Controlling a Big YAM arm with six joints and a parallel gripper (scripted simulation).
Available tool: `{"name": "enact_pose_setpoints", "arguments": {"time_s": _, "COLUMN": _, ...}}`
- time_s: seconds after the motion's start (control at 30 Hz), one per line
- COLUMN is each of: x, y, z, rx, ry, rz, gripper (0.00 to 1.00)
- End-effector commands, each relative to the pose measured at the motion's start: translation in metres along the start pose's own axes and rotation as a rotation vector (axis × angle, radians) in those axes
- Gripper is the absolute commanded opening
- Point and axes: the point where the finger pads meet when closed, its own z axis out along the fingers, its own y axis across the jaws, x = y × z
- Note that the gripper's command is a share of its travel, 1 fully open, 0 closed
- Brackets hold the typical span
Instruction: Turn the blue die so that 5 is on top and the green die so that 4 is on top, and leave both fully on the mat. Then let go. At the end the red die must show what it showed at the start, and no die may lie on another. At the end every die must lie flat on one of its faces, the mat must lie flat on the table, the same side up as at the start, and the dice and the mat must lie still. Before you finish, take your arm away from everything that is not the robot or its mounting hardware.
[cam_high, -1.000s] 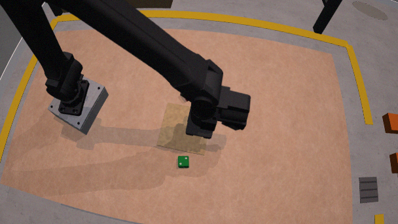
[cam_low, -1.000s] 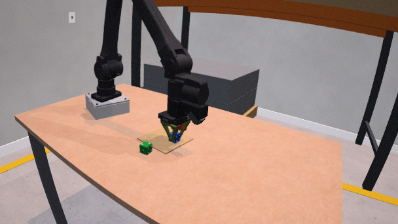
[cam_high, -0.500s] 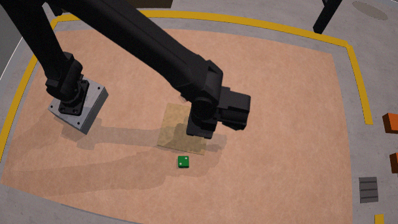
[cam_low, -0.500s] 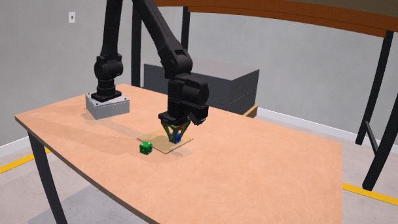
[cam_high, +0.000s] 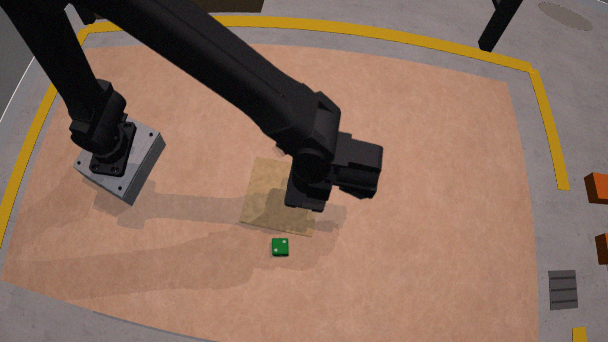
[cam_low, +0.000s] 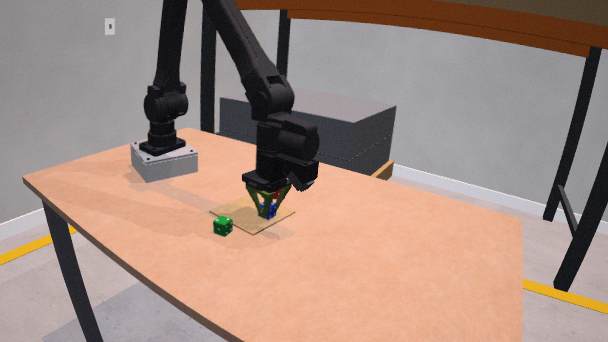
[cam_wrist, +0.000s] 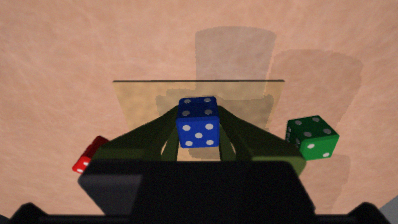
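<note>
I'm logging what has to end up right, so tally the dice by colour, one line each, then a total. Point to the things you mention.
Blue: 1 (blue die (cam_low: 270, 212) (cam_wrist: 198, 131))
Green: 1 (green die (cam_high: 280, 247) (cam_low: 222, 226) (cam_wrist: 312, 138))
Red: 1 (red die (cam_low: 276, 194) (cam_wrist: 90, 155))
Total: 3 dice
</note>
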Motion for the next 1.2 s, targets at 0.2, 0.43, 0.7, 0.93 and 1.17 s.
{"name": "enact_pose_setpoints", "arguments": {"time_s": 0.2, "x": -0.0048, "y": -0.0046, "z": 0.0034, "rx": -0.001, "ry": -0.014, "rz": -0.001, "gripper": 0.26}}
{"name": "enact_pose_setpoints", "arguments": {"time_s": 0.43, "x": -0.0059, "y": -0.0049, "z": 0.0021, "rx": -0.001, "ry": -0.018, "rz": -0.002, "gripper": 0.26}}
{"name": "enact_pose_setpoints", "arguments": {"time_s": 0.7, "x": -0.0077, "y": -0.0057, "z": -0.0030, "rx": -0.001, "ry": -0.032, "rz": -0.001, "gripper": 0.26}}
{"name": "enact_pose_setpoints", "arguments": {"time_s": 0.93, "x": -0.0067, "y": -0.0057, "z": -0.0041, "rx": -0.001, "ry": -0.034, "rz": -0.001, "gripper": 0.26}}
{"name": "enact_pose_setpoints", "arguments": {"time_s": 1.17, "x": -0.0066, "y": -0.0058, "z": -0.0040, "rx": -0.001, "ry": -0.034, "rz": 0.000, "gripper": 0.26}}
